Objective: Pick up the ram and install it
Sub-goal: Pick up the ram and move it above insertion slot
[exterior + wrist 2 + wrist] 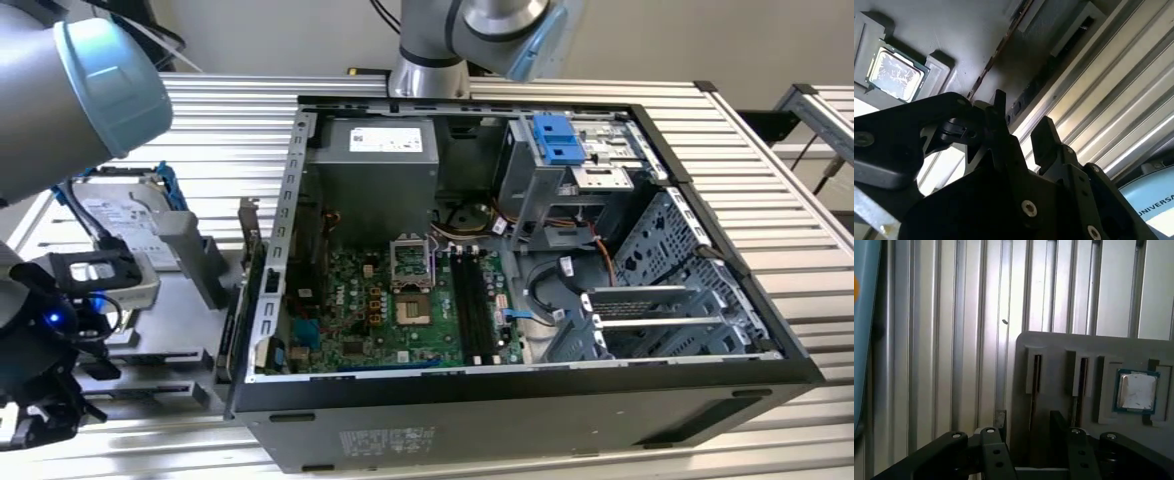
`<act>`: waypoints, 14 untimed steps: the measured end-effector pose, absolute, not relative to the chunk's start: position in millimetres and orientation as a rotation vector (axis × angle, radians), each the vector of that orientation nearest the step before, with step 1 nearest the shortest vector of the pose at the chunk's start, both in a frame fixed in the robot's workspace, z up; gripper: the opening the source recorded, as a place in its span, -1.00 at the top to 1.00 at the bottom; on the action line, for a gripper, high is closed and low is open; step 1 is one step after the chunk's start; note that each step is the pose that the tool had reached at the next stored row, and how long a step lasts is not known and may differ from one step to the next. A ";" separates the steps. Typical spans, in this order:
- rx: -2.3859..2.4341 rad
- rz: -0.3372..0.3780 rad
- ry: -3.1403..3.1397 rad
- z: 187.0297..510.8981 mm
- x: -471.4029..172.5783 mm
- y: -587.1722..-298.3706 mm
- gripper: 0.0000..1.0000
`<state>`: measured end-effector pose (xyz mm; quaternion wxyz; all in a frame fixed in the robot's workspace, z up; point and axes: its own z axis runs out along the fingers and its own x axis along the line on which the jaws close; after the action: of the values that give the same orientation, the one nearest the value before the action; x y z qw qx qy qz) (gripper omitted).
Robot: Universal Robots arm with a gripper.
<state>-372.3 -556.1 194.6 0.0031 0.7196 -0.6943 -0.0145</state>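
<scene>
Shows the claw (pixel 1029 421) parted to a middling gap in the first wrist view, gripping nothing, its fingers (pixel 1058 422) standing either side of the line of the ram (pixel 1036 372), which sits on edge in a slot of the gray tray (pixel 1054 342). Puts a second stick (pixel 1083 380) in the neighbouring slot and a square silver processor (pixel 1137 391) in a pocket past that, all resting on the slatted worktop (pixel 929 340). Places the tray, in the exterior view, at about nine o'clock from the open computer case (pixel 534 400).
</scene>
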 end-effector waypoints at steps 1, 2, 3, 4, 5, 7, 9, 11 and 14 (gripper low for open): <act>2.256 -0.046 -2.177 193.5 -372.3 -556.1 -1.00; 2.256 -0.046 -2.177 193.4 -372.4 -556.1 -1.00; 2.256 -0.046 -2.177 193.4 -372.4 -556.1 -1.00; 2.256 -0.046 -2.177 193.4 -372.4 -556.1 -1.00; 2.256 -0.046 -2.177 193.3 -372.3 -556.1 -1.00; 2.256 -0.046 -2.177 193.3 -372.3 -556.1 -1.00; 2.256 -0.046 -2.177 193.3 -372.3 -556.1 -1.00; 2.256 -0.046 -2.177 193.2 -372.3 -556.1 1.00; 2.256 -0.046 -2.177 193.3 -372.4 -556.1 1.00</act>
<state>-372.4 -556.1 193.3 0.0032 0.7196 -0.6943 -0.0145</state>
